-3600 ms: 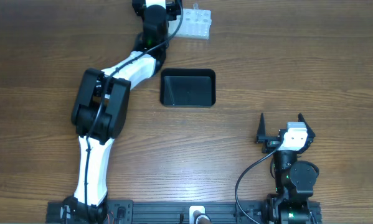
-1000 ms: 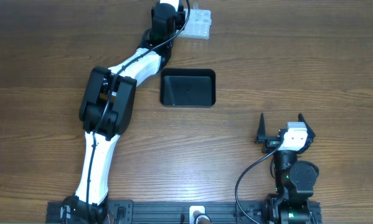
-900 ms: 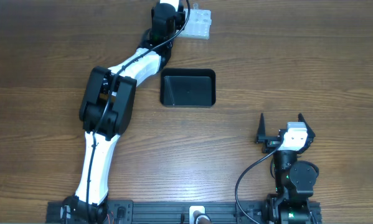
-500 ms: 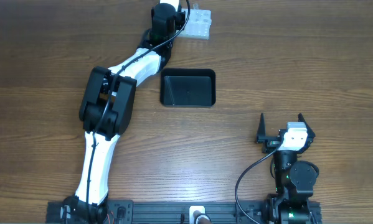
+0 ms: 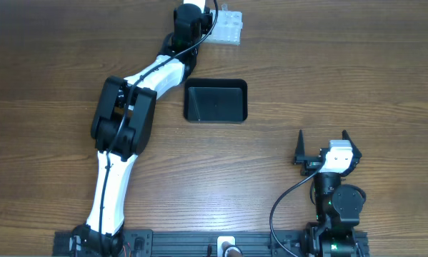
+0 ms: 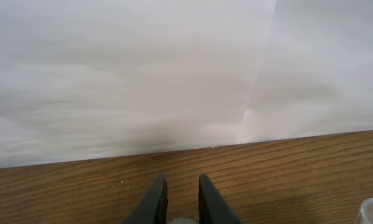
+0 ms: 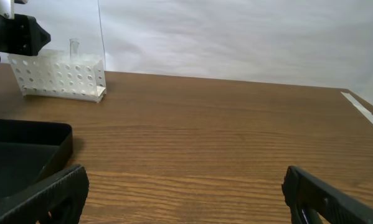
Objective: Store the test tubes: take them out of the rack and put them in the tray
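Left hand at rack, pinching tube top, I judge; right hand spread, idle. Next: lift straight, carry to tray.

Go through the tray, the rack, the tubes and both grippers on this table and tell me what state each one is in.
Tray: empty.
Rack: upright on the table.
Test tube: standing in the rack.
Left gripper: at the rack, shut on a pale object, possibly another tube.
Right gripper: open, holding nothing.
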`<state>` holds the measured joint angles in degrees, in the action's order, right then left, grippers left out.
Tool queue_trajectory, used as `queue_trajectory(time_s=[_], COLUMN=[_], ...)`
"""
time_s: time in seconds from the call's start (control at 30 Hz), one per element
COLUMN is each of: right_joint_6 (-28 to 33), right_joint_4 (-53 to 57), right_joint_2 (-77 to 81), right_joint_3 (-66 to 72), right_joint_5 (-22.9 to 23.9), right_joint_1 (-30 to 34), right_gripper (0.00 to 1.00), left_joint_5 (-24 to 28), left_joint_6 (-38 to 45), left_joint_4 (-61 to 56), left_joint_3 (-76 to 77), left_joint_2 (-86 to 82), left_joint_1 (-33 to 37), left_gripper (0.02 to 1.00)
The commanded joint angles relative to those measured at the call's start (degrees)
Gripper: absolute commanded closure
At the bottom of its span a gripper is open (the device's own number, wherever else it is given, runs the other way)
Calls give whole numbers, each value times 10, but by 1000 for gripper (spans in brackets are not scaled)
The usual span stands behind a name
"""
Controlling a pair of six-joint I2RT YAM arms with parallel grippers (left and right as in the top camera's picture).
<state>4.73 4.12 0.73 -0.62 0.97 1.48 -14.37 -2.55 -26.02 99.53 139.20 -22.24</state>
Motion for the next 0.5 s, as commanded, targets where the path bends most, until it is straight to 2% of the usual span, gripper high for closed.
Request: queue_trajectory(time_s=[0.03, 0.23, 0.5], right_joint_6=[1, 1, 1], right_joint_4=[2, 2, 2], right_joint_2=[-4, -4, -4], right_joint_3=[3, 3, 3], right_joint_5=[-1, -1, -1], right_joint_1=[2, 2, 2], right_gripper=[7, 9, 9], left_joint_5=[-8, -31, -33], left_joint_6=[7, 9, 9], left_joint_4=[-1, -1, -19], left_joint_3=[10, 10, 10], left_joint_2=[-28, -54, -100], left_joint_1=[-1, 0, 5], left_gripper=[925, 947, 950])
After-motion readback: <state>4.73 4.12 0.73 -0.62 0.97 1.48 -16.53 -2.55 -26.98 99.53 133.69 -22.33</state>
